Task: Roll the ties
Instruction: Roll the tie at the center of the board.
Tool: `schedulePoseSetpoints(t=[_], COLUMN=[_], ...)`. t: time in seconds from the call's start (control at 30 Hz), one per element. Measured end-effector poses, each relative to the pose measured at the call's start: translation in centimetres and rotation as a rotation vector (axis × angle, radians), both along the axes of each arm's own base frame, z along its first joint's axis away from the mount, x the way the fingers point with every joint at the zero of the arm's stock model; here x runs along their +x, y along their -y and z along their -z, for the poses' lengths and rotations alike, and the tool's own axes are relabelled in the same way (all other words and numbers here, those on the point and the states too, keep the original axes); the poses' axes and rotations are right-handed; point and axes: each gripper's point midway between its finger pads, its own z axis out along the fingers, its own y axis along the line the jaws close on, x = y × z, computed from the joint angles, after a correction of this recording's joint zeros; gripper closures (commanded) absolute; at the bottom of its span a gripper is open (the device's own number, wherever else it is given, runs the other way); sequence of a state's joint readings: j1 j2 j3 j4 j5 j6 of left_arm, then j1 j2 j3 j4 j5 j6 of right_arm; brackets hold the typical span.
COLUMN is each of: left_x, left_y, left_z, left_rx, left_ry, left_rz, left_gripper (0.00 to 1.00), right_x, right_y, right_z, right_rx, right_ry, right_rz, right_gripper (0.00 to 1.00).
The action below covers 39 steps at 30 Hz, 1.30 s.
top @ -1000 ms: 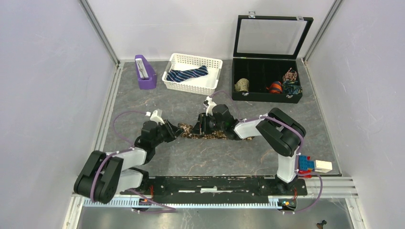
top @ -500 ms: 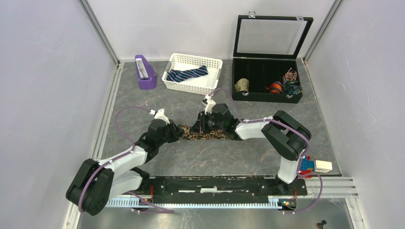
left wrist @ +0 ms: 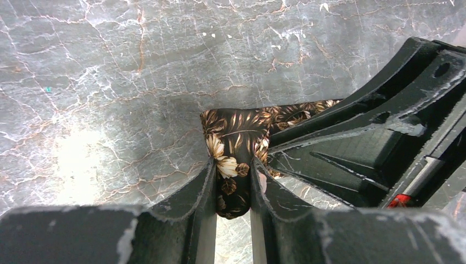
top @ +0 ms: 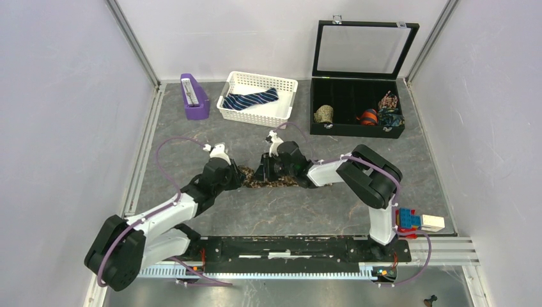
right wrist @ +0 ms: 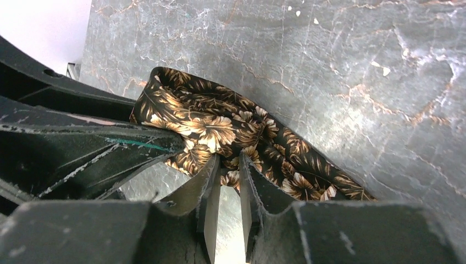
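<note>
Brown tie (top: 281, 183): we find left gripper (left wrist: 232, 166) and right gripper (right wrist: 229, 163) both pinching it, closer together than before, the roll tightening

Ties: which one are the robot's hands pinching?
The brown leafy tie: the left gripper and right gripper both pinch it. The blue striped tie lies untouched in the white basket.

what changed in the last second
The right gripper slid left toward the left gripper, which edged forward, shortening the brown tie between them. The left is still shut on it; the right has just closed. The striped tie, basket and case did not move.
</note>
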State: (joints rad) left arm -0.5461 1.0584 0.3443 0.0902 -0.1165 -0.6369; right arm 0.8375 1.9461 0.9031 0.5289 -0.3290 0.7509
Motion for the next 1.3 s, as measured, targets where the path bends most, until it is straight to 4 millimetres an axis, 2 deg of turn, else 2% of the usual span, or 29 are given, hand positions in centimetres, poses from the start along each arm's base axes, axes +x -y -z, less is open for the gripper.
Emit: schedulePoseSetpoints(t=[0.27,0.47,0.83,1.07,1.3], left_x=[0.2,0.0,0.3,0.5,0.4], left_y=[-0.2,-0.5,-1.0,-2.1,-2.1], left_z=[-1.0,-1.5,-1.1,-0.7,-0.8], left_rx=[0.08,0.162,0.345,0.445,0.509], left_ry=[0.009,0.007,-0.015,-0.029,-0.024], left_rz=[0.004,0.008,-0.003,-0.043,-0.049], left_gripper=[0.91,0.91,0.91,0.91,0.91], right_x=[0.1,0.0,-0.1,-1.0,-0.5], right_y=[-1.7,-2.8,-3.0,-0.9,2.8], right_z=[-0.1,-0.3,-0.2,-0.6,-3.4], right_rx=[0.014,0.042,0.046,0.047,0.077], right_ry=[0.002,0.002,0.001,-0.005,0.039], right_rz=[-0.018,-0.03,-0.032,-0.034,0.018], right_gripper=[0.79,0.78,0.76,0.75,0.75])
